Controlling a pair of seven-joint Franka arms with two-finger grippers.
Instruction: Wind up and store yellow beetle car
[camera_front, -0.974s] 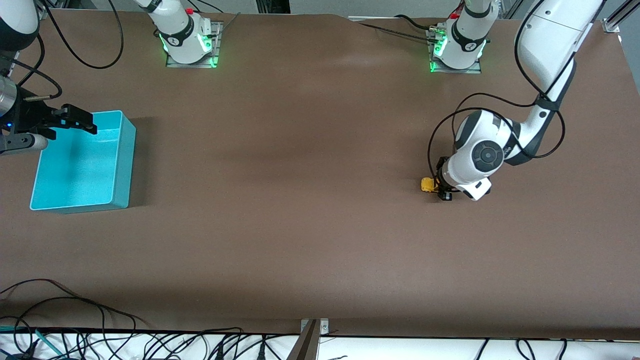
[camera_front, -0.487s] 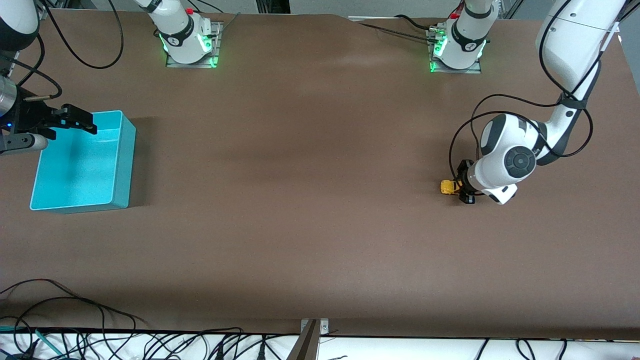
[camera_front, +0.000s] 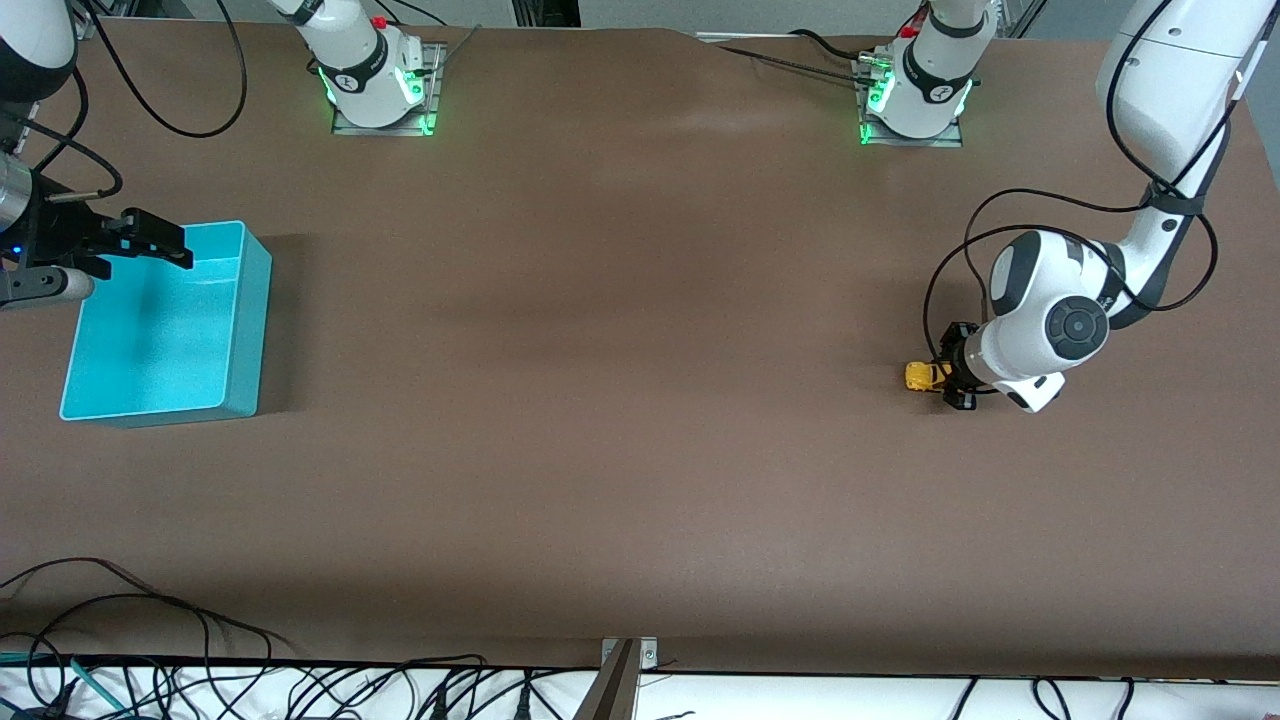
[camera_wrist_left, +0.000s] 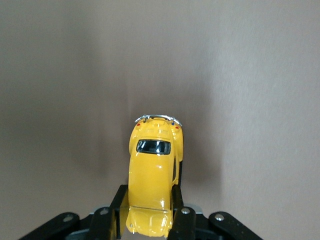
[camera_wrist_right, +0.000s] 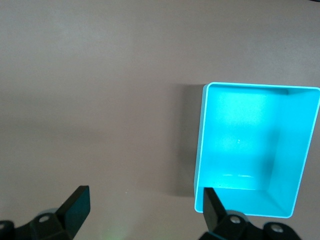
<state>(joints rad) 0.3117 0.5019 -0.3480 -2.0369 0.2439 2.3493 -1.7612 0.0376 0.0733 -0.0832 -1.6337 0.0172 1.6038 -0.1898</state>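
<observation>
From my remote station, I see the left gripper (camera_front: 948, 381) low at the table (camera_front: 620, 400), toward the left arm's end and about midway between the edge where the bases stand and the edge nearest the front camera. Its fingers (camera_wrist_left: 179, 212) are clamped on the yellow beetle car (camera_front: 922, 376), one on each flank. In the left wrist view the yellow beetle car (camera_wrist_left: 152, 175) points away from the gripper (camera_wrist_left: 150, 220), its chrome bumper leading and its dark window plainly visible against the brown cover. I cannot tell whether its wheels touch the table. At the right arm's end, the right gripper (camera_front: 150, 240) waits over the rim of the teal bin (camera_front: 250, 330) at the bin's corner nearest the bases. Its fingers (camera_wrist_right: 75, 205) are spread wide with nothing between them, as the right wrist view shows, with the teal bin (camera_wrist_right: 200, 145) below. The bin holds nothing that I can see, and the car is well apart from it.
</observation>
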